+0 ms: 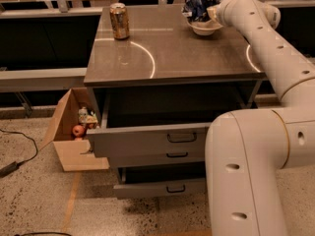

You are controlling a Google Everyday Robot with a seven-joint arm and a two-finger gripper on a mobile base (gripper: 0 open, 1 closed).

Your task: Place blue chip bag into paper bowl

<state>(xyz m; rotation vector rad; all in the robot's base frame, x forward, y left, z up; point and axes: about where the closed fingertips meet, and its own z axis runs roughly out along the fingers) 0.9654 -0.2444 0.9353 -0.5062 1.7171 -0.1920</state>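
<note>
Blue chip bag (199, 5) over paper bowl (205, 28), back right on table (197, 58), jaws at bag; can (119, 20) back left.

Glossy white rounded arm (268, 45), hand (210, 12) at tip

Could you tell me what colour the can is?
Gold-brown can, camera view; gripper over the bowl.
</note>
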